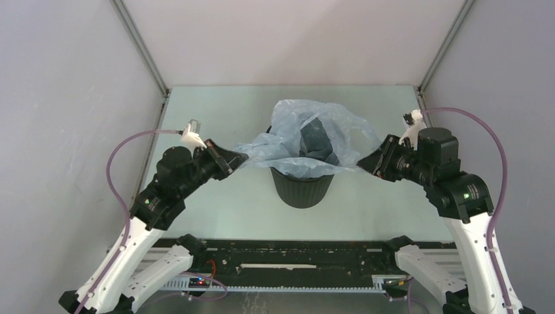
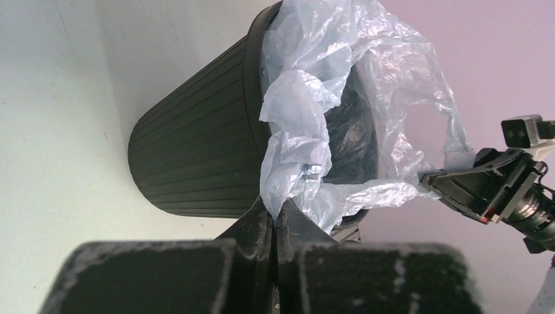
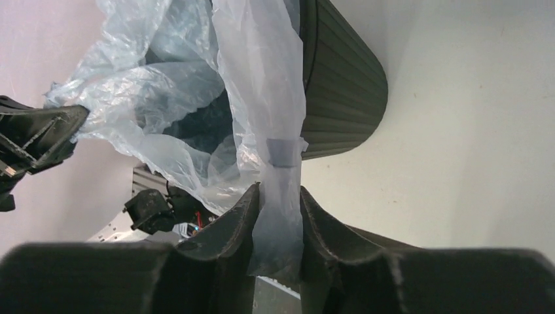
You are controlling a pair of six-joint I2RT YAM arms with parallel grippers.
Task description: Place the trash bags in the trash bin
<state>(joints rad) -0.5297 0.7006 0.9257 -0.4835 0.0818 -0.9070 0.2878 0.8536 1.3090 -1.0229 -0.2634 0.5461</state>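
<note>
Left wrist view: my left gripper (image 2: pixel 276 209) is clamped, fingers together, on a fold of the trash bag (image 2: pixel 294 150) just beside the rim of the trash bin (image 2: pixel 190 150). Right wrist view: my right gripper (image 3: pixel 280 193) has its fingers apart, with a strip of film between them. Beyond, the bag spreads across the bin mouth, partly inside, its edges overhanging the rim on both sides. The bin stands upright mid-table (image 1: pixel 216 111), with bare surface all round.
</note>
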